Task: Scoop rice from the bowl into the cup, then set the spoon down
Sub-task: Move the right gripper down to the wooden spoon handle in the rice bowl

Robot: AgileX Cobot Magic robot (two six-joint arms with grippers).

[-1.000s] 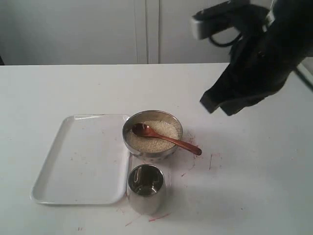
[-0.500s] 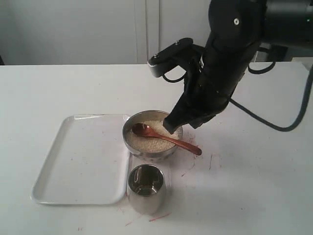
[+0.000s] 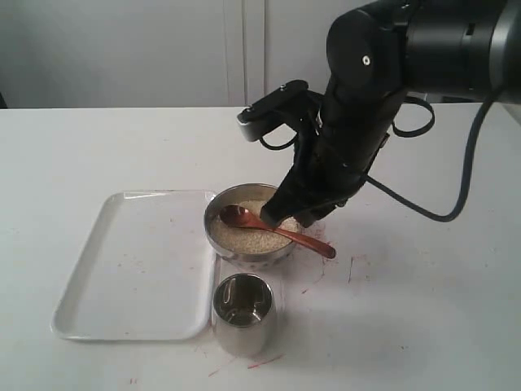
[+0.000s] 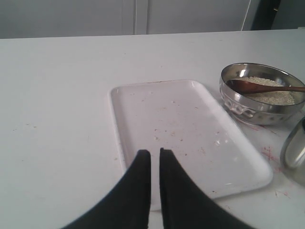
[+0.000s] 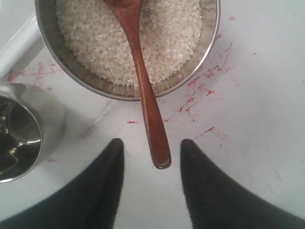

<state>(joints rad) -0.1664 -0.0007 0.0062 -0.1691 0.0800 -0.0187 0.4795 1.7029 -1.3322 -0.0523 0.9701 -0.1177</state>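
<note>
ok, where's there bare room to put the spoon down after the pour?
The white tray is bare; the bowl and cup border its right edge. Open table lies right of the cup, nearer the camera than the right gripper. Crowded: bowl, cup and tray corner sit close together, and the spoon handle overhangs the bowl's rim between the open jaws.

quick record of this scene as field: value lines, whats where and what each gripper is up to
spoon: head on the rice, handle across the bowl rim, its end out over the table
bowl: holds the rice, next to the tray
cup: upright near the bowl, no rice seen in it
tray: white, flat
right gripper: jaws open either side of the handle's end, not gripping
left gripper: jaws nearly together, holding nothing, by the tray
stage: spoon not yet picked up
</note>
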